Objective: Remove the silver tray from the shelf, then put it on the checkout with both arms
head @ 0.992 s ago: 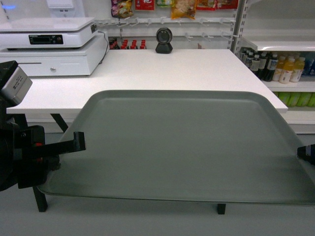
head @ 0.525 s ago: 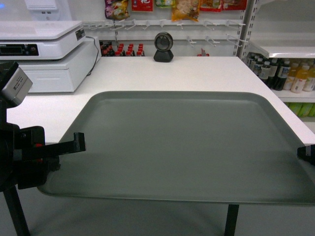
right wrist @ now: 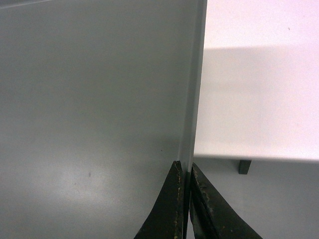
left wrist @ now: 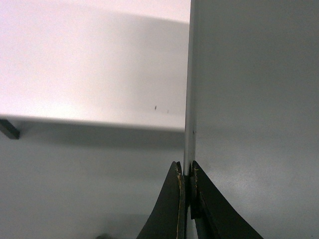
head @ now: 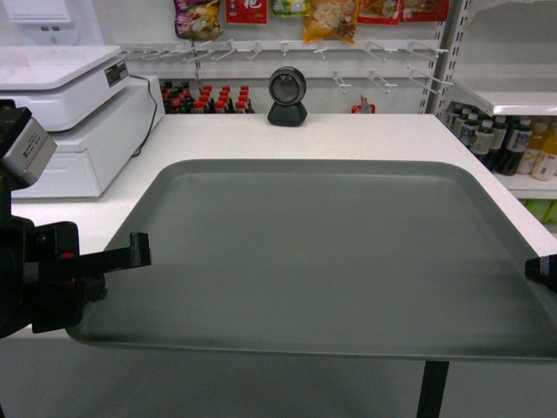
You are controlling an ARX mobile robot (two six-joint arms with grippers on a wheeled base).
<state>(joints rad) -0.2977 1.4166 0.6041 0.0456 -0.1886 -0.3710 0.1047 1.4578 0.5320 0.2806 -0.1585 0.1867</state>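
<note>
The checkout [head: 365, 135] has drawn closer over the last second, now sliding under the silver tray [head: 313, 252] filling mid-frame; left gripper [left wrist: 187, 174] and right gripper [right wrist: 185, 172] each pinch a side rim, so set-down nears

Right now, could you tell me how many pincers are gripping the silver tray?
2. The left pincer clamps the silver tray at its left rim; the right pincer clamps its right rim. In the head view the right one is mostly out of frame.
</note>
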